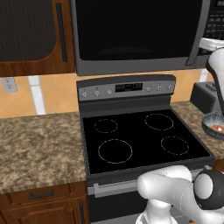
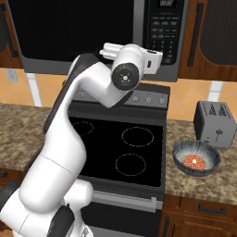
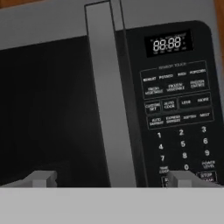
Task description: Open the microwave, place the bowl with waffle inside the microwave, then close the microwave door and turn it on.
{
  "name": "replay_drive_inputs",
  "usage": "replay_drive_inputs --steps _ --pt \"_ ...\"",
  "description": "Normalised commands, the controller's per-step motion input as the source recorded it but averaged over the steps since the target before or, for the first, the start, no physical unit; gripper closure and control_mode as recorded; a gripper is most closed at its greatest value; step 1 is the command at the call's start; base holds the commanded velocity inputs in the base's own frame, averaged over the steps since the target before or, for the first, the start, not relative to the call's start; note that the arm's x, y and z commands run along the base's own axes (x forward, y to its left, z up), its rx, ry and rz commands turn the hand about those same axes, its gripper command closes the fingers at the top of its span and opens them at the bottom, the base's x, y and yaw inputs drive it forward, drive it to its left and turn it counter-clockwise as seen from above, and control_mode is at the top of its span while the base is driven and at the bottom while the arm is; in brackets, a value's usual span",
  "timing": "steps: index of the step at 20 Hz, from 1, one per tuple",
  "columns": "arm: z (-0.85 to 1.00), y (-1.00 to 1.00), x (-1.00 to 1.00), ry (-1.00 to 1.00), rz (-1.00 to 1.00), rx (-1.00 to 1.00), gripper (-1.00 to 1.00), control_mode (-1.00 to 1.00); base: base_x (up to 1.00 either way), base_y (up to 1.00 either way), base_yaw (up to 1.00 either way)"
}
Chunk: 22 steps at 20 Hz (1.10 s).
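Hanging over the stove (image 1: 144, 140), the microwave (image 1: 140, 35) is cut off at the top in both base views, and its door (image 1: 135, 30) is shut, the glass too dark to see through. In the hand view the grey bar handle (image 3: 107, 96) runs up the door's right edge, just beside the keypad (image 3: 179, 113). Above the keys the display (image 3: 168, 43) reads 88:88. Number keys 1 to 9 and 0 can be read; the rows of word keys above them are blurred, but some can be made out, such as POPCORN and MORE, and the bottom right key seems to say STOP. The stove's back panel has a small display whose characters cannot be read.

On the counter (image 2: 194, 185) right of the stove, the toaster (image 2: 214, 122) stands behind the bowl (image 2: 196, 158), which holds the reddish waffle (image 2: 194, 161). In the left base view the bowl is cut by the frame edge.

The gripper (image 3: 111, 178) is held up close to the microwave front, its fingers (image 3: 41, 178) spread wide with nothing between them, one before the door glass and one before the keypad, the handle between the two. Whether either touches cannot be told.
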Motion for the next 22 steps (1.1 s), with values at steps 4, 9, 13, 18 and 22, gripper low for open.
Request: replay_drive_inputs --steps 4,9,13,18,22 --pt "-0.03 0.0 0.69 0.16 0.0 0.0 -1.0 -1.0 0.0 0.0 0.0" --pt "-0.03 0.0 0.54 0.17 0.0 0.0 -1.0 -1.0 0.0 0.0 0.0" --pt "0.0 0.0 0.47 0.13 0.0 0.0 -1.0 -1.0 0.0 0.0 0.0" --pt "0.0 0.0 0.25 0.01 0.0 0.0 -1.0 -1.0 0.0 0.0 0.0" --pt "0.0 0.0 0.0 0.0 0.0 0.0 -1.0 -1.0 0.0 0.0 0.0"
